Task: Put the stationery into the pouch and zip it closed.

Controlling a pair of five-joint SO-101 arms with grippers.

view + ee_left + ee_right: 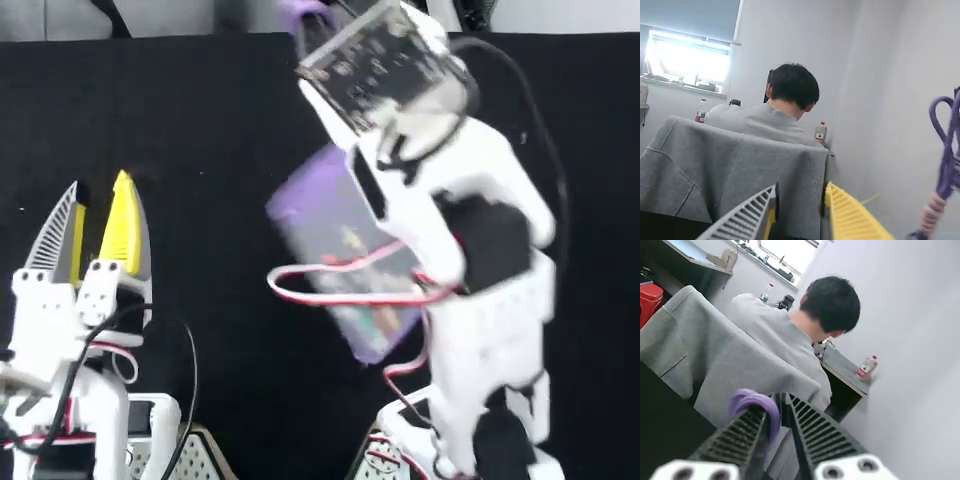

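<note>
Right gripper (779, 402) clamps the loop (747, 400) of the hanging pouch (330, 240); left gripper (801, 192) gapes empty. The seemingly thin hold could slip.

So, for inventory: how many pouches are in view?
1: the purple pouch, hanging by its loop from the right hand. Another could hide behind that arm.

Arms (480, 170): white shells. Left gripper (98, 188): one yellow, one grey ribbed finger. Right gripper (779, 405): black, ribbed. Red-white cable (330, 297) below circuit board (385, 60).
</note>
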